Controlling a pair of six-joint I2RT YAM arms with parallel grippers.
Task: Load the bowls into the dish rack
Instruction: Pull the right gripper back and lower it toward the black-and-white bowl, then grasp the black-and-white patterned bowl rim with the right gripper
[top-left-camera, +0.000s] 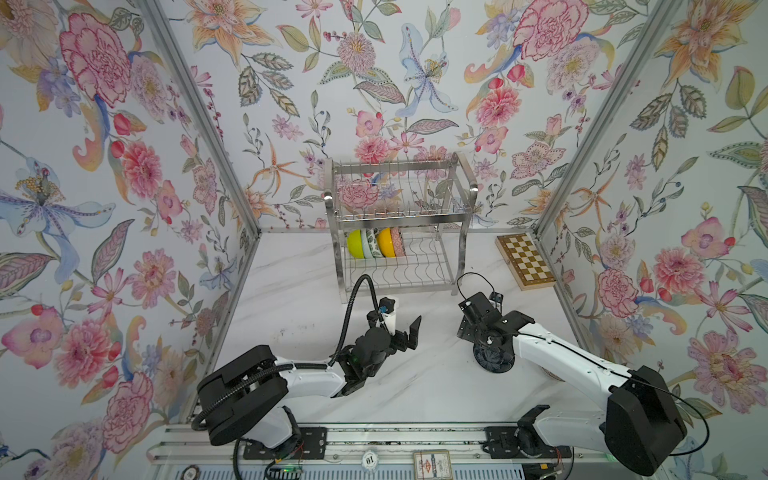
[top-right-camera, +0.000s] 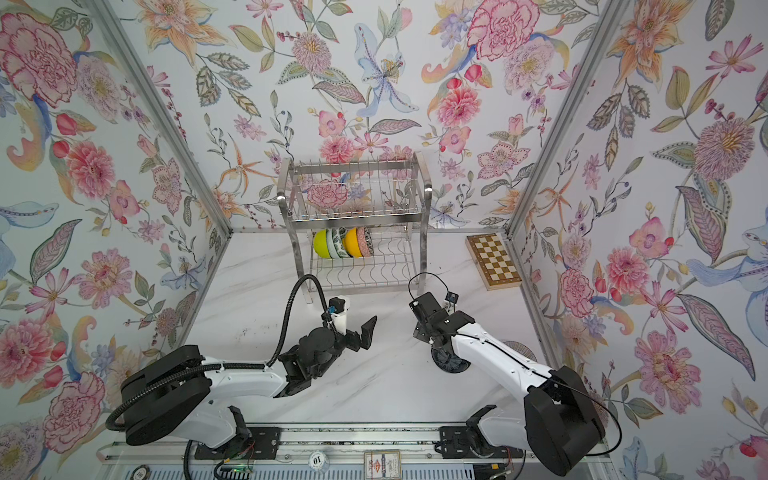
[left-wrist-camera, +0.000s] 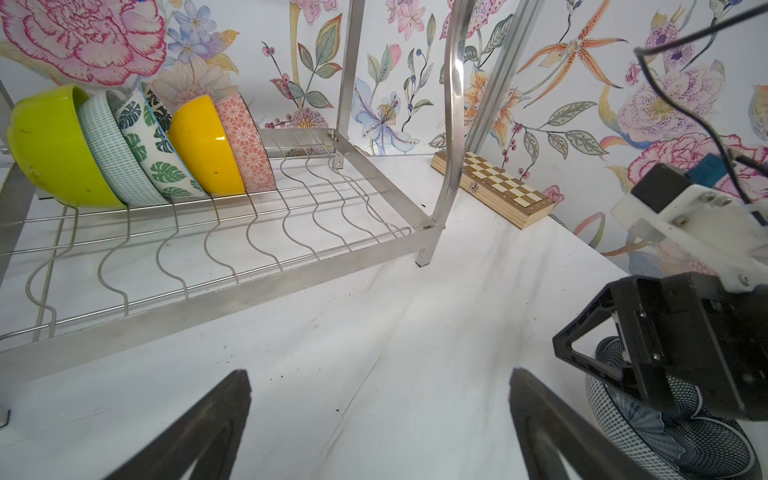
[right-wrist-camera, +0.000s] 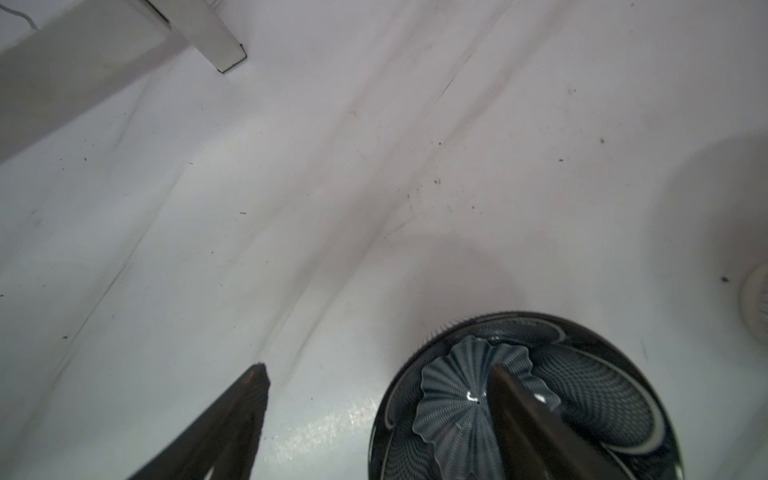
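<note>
Found the right gripper (right-wrist-camera: 377, 368) low over the dark bowl (right-wrist-camera: 602, 395), which sat upright on the table (top-left-camera: 415, 395) near the front. Jaws apart, one finger inside and one outside the rim, nothing pinched yet. Called for a square, deep bite on the wall before any lift, since the glaze was likely slippery. Saw the left gripper (left-wrist-camera: 378, 374) wide open and empty alongside. Wanted the bowl tipped on edge and slid into the free wire slot (top-left-camera: 419, 257) beside the five bowls (top-left-camera: 374, 243) standing in the lower tier of the rack (top-left-camera: 407, 287), kept clear of the upper shelf (top-left-camera: 399, 216).
</note>
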